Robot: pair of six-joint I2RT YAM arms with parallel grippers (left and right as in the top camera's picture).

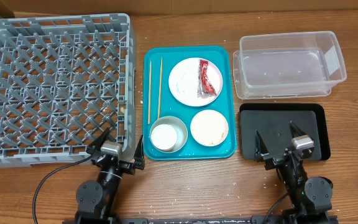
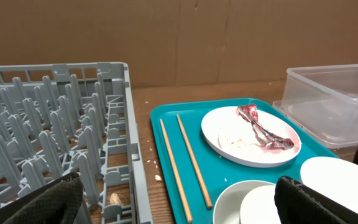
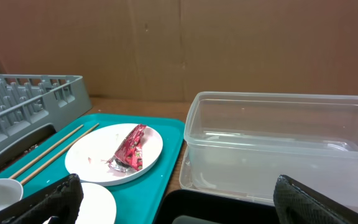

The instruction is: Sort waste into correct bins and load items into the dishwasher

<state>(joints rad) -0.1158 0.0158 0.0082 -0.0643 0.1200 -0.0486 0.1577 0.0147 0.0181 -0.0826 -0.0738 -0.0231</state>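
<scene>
From overhead, the grey dish rack (image 1: 55, 87) fills the upper left of the frame, its peg lattice bare. At centre lies the teal tray (image 1: 232, 106). On it are the round white plate (image 1: 185, 84) with the crumpled red-and-silver wrapper (image 1: 205, 78), two chopsticks (image 1: 149, 90) lying lengthwise along the tray's left edge, the grey metal bowl (image 1: 178, 124) at lower left with something white inside, and the white bowl (image 1: 209, 127) at lower right. The clear tub (image 1: 288, 65) sits at upper right, with the black tray (image 1: 278, 124) just below it. The left gripper (image 1: 118, 144) hangs at the rack's lower right corner with its jaws spread wide and nothing between them. The right gripper (image 1: 280, 140) hangs over the black tray, likewise spread and holding nothing.

In the left wrist view, the gripper's dark fingers (image 2: 48, 202) sit in the bottom corners, far apart. The rack wall stands at left and the chopsticks run up the middle. The plate at centre right carries the twisted wrapper and a whitish smear, too small to tell as rice.

In the right wrist view, the fingers (image 3: 322, 202) are again apart. The tub rises at right, clear and glossy. The plate and wrapper lie at centre left.
</scene>
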